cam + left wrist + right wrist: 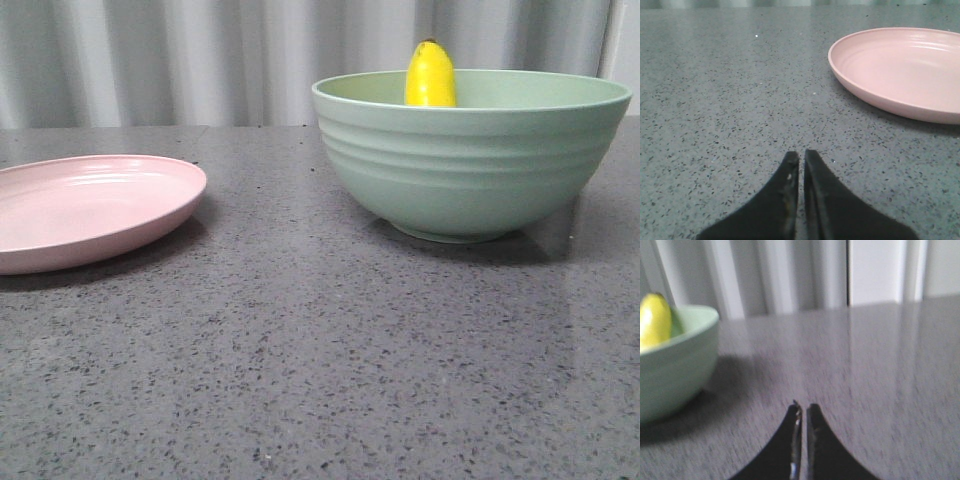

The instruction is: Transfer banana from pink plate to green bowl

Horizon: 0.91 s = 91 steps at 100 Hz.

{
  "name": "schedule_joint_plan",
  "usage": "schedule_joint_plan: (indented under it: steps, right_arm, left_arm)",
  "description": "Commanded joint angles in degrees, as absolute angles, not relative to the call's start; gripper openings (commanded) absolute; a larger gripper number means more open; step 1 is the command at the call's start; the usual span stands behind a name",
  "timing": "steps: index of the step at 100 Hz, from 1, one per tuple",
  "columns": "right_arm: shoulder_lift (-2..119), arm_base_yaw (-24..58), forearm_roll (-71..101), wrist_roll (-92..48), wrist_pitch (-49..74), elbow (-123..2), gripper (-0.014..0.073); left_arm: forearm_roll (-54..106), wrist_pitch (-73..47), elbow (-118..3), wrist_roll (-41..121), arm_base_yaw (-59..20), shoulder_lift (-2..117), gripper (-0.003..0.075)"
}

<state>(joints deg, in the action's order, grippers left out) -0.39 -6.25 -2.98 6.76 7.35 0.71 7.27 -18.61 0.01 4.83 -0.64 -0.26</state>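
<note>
Yellow banana [431, 75] stands on end inside the green bowl [470, 160], nearer the right gripper [804, 407] than the left gripper [801, 155], both pressed together and empty, pink plate [90, 210] bare.

Front view: low, near bench [300, 380] level, facing forward; plate [90, 205] at left edge, bowl [470, 160] upper right, both close. Left wrist view: low over bench, end effector [801, 156] at bottom centre, plate upper right, shared with front. Right wrist view: equally low, end effector [803, 407] bottom centre, bowl at left edge, shared with front.
</note>
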Motion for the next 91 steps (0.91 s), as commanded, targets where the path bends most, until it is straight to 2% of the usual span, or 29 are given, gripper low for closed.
schedule_joint_plan:
  steps: [1,22,91]
  right_arm:
    - [-1.7,-6.7,-3.9,5.9,8.6,2.3,-0.0073]
    - [-1.7,-6.7,-4.1,4.2,16.7,2.3,-0.0073]
    - [-1.7,-6.7,-4.0,4.2,16.7,2.3,-0.0073]
  left_arm:
    - [7.6,-16.6,1.5,4.2,-0.6,-2.1,-0.0019]
    - [7.6,-16.5,1.5,4.2,-0.6,-2.1,-0.0019]
    - [7.6,-16.5,1.5,4.2,-0.6,-2.1,-0.0019]
